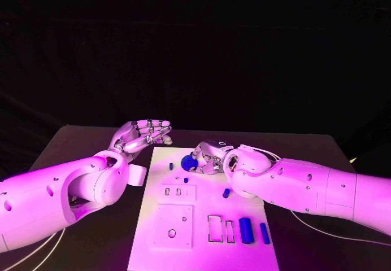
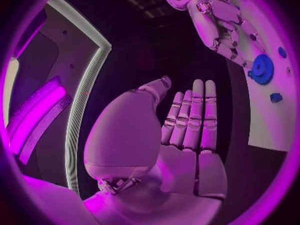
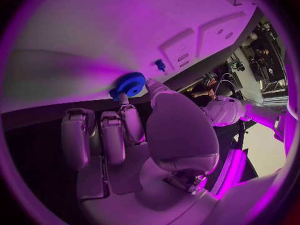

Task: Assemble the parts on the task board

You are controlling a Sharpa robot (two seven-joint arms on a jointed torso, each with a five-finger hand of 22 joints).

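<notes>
Head view: right robot hand (image 1: 213, 158) touches blue gear (image 1: 190, 164).

Strong magenta light is cast over a scene set against a black, unlit background. Bright glare is seen on the task board (image 1: 204, 226). Wrist views are bent by fisheye distortion.

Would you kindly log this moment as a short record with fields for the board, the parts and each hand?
board: white board mid-table
gear: round blue gear at the board's far end
other parts: blue bars near the board's right edge, a small blue piece beside the right arm
left hand: left hand raised off the board, fingers straight, holding nothing
right hand: right hand at the gear, fingers touching it
</notes>
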